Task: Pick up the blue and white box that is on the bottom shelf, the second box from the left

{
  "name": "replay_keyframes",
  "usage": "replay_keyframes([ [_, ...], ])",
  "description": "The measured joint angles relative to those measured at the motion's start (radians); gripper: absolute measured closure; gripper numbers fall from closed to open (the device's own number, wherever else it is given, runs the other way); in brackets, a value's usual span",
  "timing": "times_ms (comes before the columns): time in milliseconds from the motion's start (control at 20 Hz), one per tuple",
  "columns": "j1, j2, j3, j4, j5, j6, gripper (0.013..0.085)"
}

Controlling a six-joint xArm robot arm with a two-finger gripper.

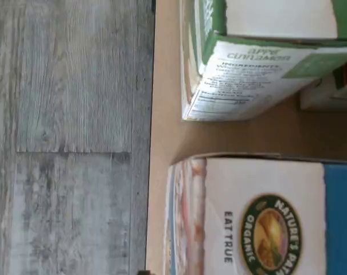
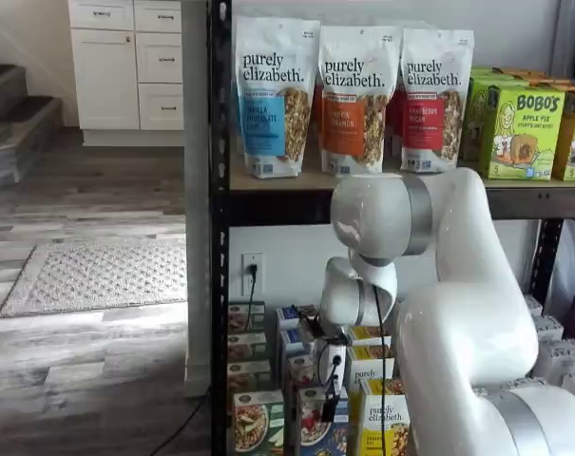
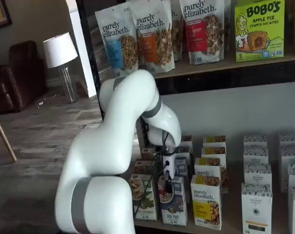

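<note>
Grey wood-plank flooring (image 2: 97, 370) runs up to a black metal-framed rack (image 2: 219, 285), with a pale woven rug (image 2: 97, 275) lying off to one side and white cabinets (image 2: 125, 62) at the back of the room. On the tan upper board (image 3: 225, 63) stand tall granola bags (image 2: 349, 95) and green snack cartons (image 2: 515, 128). The bottom shelf (image 3: 235, 214) is crowded with rows of small cereal cartons and white boxes (image 3: 257, 202).

The white robot arm (image 3: 118, 146) bends down in front of that lower level. Its gripper (image 3: 170, 179) hangs right over the front row, the black fingers (image 2: 331, 399) reaching down at the top of the blue and white box (image 3: 174, 204), which stands upright at the front edge between a green carton of the same design (image 3: 143, 197) and a yellow carton (image 3: 206, 202). Whether the fingers are spread or pressed together I cannot tell from either shelf view; they are too small and dark against the cartons.

The wrist view shows the white top of the blue and white box (image 1: 265, 217) close up, a green-edged carton (image 1: 259, 69) near it, and the shelf's tan edge (image 1: 162, 114) against the floor.
</note>
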Motion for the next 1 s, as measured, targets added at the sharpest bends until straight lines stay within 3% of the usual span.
replay_keyframes([
  [150,0.003,0.015,-0.021,-0.012,0.019,0.013,0.013],
  [400,0.006,0.025,-0.029,0.008,0.015,0.0,0.013],
  [500,0.008,0.027,-0.032,0.009,0.017,0.001,0.021],
  [550,0.008,0.028,-0.033,0.009,0.019,0.001,0.021],
  [750,0.012,0.031,-0.035,0.006,0.02,0.008,0.033],
  [1000,0.017,0.028,-0.021,0.01,-0.005,0.008,0.033],
])
